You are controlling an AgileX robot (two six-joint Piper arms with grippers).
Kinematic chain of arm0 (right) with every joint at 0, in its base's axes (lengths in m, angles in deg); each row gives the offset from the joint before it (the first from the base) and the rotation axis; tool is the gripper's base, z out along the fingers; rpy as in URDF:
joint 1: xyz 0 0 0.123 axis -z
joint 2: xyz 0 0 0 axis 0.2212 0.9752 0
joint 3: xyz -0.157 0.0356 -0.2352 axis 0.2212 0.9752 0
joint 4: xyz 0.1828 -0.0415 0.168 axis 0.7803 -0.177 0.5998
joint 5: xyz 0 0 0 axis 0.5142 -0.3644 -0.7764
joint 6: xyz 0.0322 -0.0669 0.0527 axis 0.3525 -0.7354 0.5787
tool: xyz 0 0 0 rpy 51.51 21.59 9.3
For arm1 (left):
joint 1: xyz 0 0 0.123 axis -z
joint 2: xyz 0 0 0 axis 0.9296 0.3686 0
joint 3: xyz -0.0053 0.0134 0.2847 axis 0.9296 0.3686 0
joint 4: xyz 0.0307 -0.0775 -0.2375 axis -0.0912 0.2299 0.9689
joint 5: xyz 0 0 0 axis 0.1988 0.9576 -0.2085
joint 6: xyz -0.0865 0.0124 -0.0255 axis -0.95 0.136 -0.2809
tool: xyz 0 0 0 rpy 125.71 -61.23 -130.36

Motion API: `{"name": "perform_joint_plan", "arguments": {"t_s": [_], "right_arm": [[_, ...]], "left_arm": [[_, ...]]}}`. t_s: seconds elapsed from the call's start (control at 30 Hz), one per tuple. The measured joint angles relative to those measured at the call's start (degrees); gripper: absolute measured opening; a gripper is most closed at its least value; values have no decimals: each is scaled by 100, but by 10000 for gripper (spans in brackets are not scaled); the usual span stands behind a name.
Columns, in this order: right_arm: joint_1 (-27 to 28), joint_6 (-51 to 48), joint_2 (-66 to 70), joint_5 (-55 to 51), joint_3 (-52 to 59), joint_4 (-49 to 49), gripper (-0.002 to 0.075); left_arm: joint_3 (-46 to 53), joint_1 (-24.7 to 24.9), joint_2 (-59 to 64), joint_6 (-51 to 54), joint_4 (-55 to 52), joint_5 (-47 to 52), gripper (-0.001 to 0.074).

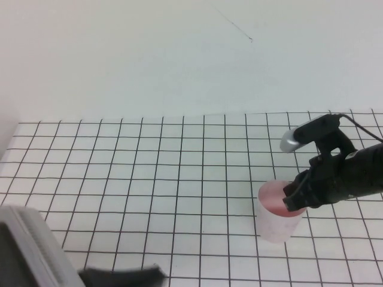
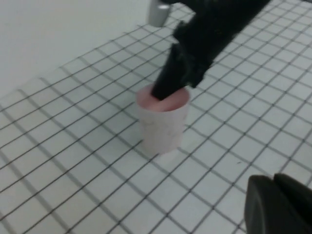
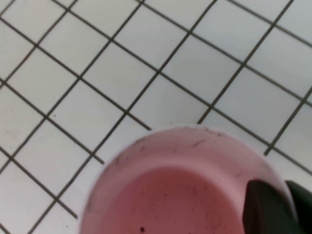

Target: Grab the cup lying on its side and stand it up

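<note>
From the high view, the cup [image 1: 278, 215] is nearly upright but still leans to the right on the gridded desk [image 1: 149, 179], mouth up, and the right tool [image 1: 294, 201] reaches in from the cup's far right side, its black tip over the rim and pinching the rim wall, one finger inside the pink interior. The step in hand looks like the end of the righting: the base is still tilted, not yet flat on the desk, so the sound course is to level it first, then spread the fingers gently without dragging sideways, then lift straight up clear of the rim before pulling back, since a light plastic cup will tip easily if a finger catches its lip. The left tool [image 1: 122, 275] sits low at the near edge, well away from the cup on its left, pressed together and holding nothing. In the left wrist view, the cup [image 2: 163, 124] is still tilted over the grid with the right tool [image 2: 168, 87] dipping into its mouth at the far rim; the left tool [image 2: 280, 202] shows only as a dark shape near the camera. In the right wrist view, the cup [image 3: 190, 185] fills the lower part, its pink inside open to the camera, and one fingertip [image 3: 268, 207] rests against the rim.
</note>
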Motion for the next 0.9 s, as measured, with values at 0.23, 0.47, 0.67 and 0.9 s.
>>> {"name": "perform_joint_plan", "arguments": {"t_s": [0.23,0.47,0.67,0.9], "right_arm": [[0,-284,144,34,0,0,29],[0,-314,80,1,0,0,281],[21,-183,-802,-82,0,0,338],[21,50,-2747,-799,0,0,337]], "left_arm": [[167,0,20,0,9,-664,1],[167,0,20,-41,-30,-534,1],[167,0,20,52,-134,-406,1],[167,0,20,52,-788,-750,1]]}}
